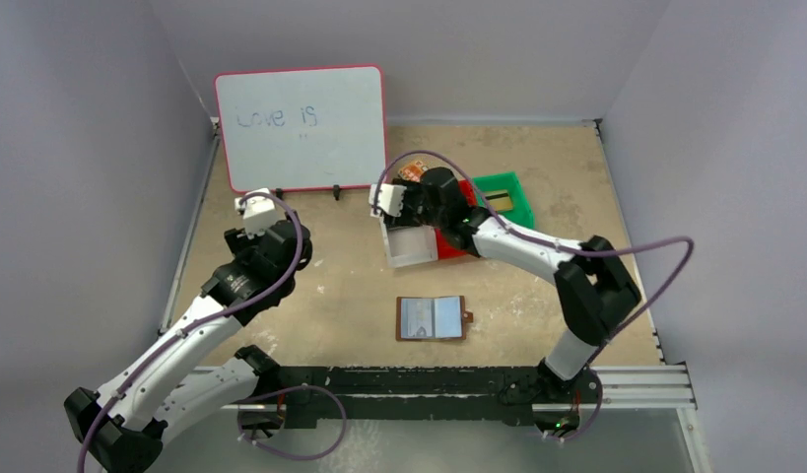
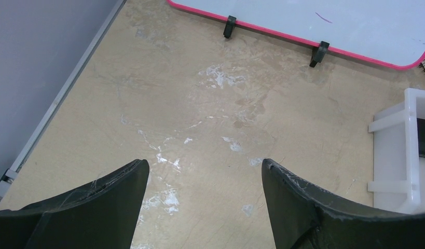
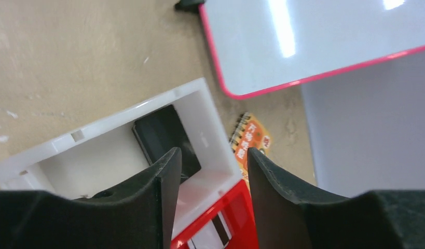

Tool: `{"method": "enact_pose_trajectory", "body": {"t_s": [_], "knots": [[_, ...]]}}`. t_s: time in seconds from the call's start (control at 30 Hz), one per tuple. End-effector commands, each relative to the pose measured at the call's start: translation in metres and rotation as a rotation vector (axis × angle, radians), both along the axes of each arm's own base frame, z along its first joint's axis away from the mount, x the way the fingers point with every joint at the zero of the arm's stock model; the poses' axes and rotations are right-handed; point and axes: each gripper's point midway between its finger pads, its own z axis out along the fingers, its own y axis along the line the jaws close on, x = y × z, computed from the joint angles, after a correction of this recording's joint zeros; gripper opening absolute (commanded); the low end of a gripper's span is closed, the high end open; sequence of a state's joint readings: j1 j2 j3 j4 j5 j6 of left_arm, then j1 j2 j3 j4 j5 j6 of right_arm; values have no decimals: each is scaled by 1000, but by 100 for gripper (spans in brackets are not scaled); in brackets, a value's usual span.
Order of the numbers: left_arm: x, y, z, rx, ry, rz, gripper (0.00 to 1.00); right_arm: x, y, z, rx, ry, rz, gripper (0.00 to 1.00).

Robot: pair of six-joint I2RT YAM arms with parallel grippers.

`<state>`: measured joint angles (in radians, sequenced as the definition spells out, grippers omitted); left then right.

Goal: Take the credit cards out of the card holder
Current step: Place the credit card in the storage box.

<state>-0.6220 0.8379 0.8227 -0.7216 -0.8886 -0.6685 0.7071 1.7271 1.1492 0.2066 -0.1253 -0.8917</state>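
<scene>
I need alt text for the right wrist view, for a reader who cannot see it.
The right tool, open, hangs over a white bin holding a dark card. Beside it are a red bin, an orange spiral notebook and a pink-framed whiteboard.

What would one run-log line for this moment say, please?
left gripper: open, over table | right gripper: open, above white bin | dark card: in white bin | card holder: open on table
</scene>
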Motion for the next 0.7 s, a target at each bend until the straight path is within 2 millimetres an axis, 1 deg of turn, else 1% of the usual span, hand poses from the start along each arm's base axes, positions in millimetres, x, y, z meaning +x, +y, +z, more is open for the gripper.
{"method": "enact_pose_trajectory", "body": {"t_s": [0.0,0.03,0.07,0.1,0.13,0.17,0.2,0.23,0.27,0.3,0.33,0.4,0.43,0.5,0.53,0.6,0.67], "knots": [[4,1,9,-4,-22,8,79,-11,-6,90,416,10,-187,55],[4,0,9,-4,-20,5,79,-14,-15,104,522,48,-264,56],[4,0,8,-3,-16,2,79,-21,-21,111,630,139,-344,60],[4,-2,6,-3,-9,-3,79,-29,-28,113,723,244,-440,68],[5,-3,6,-3,-5,-8,79,-32,-44,107,814,344,-610,80],[5,-4,4,-3,2,-13,79,-38,-61,93,864,442,-784,86],[6,-5,3,-1,8,-19,79,-49,-70,77,870,540,-884,87],[7,-6,2,0,13,-22,79,-65,-72,59,839,645,-936,87],[7,-7,0,3,21,-26,79,-80,-74,44,832,729,-981,86],[7,-9,-2,2,27,-29,79,-90,-79,28,832,778,-1037,83],[7,-10,-3,0,32,-33,79,-106,-78,9,832,855,-1062,80],[8,-12,-6,-5,42,-41,79,-139,-66,-17,852,983,-1044,75],[9,-14,-7,-9,46,-48,79,-154,-60,-26,857,1004,-1047,75],[8,-18,-11,-19,60,-63,79,-179,-50,-41,827,1009,-1092,76],[9,-21,-13,-31,66,-75,79,-189,-47,-49,791,1008,-1131,76],[8,-25,-16,-56,75,-80,79,-202,-45,-62,714,974,-1194,77],[6,-29,-20,-101,81,-75,79,-207,-43,-66,671,903,-1256,77]]}}
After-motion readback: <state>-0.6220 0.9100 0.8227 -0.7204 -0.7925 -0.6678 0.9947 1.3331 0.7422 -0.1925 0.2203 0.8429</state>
